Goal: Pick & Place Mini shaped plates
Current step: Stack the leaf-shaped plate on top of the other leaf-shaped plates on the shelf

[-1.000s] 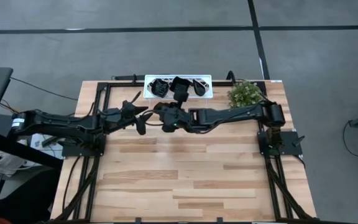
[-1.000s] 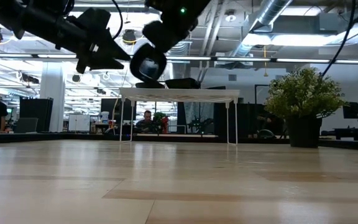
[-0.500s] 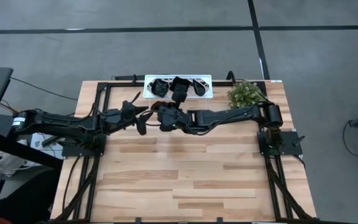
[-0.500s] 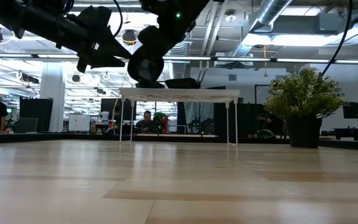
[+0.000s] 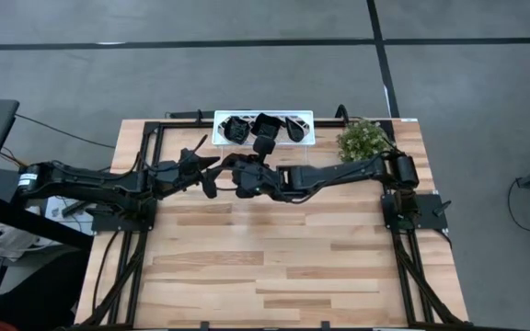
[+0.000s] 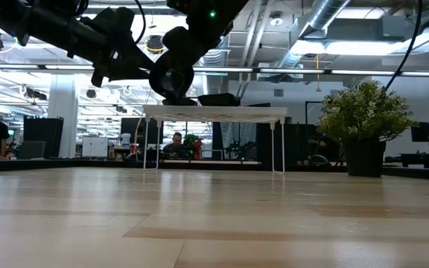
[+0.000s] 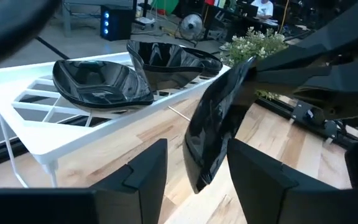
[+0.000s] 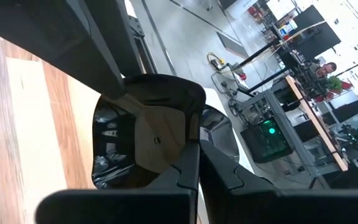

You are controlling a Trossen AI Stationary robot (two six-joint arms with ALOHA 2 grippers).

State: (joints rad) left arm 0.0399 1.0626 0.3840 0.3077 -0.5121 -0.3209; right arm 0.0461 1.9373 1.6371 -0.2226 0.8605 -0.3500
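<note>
One mini shaped plate [image 7: 219,118], glossy black, is held in the air by my right gripper [image 8: 194,146], which is shut on it. In the low view the plate [image 6: 171,74] hangs high over the table. My left gripper [image 7: 197,152] is open; its two fingers stand on either side of the plate's lower end, and I cannot tell whether they touch it. In the high view both grippers meet just before the white tray [image 5: 309,118]: left [image 5: 207,176], right [image 5: 236,176]. More black plates [image 7: 98,81] lie on the tray's lattice top. My right gripper pinches the plate by its rim [image 8: 192,124] between the two fingers, which come from the table's right. The plate is lifted clear of the table and stands on edge, its long lower end [image 7: 199,177] pointing down toward my left gripper.
The white lattice tray [image 6: 214,112] stands on thin legs at the table's far edge. A potted plant [image 5: 361,138] sits to its right. Black frame rails [image 5: 155,138] run along the table's sides. Bare wood [image 5: 274,267] fills the near half.
My right gripper has carried the plate a short way toward the table's left, closer to my left gripper, and the plate now sits between the left fingers. The left arm has kept still.
</note>
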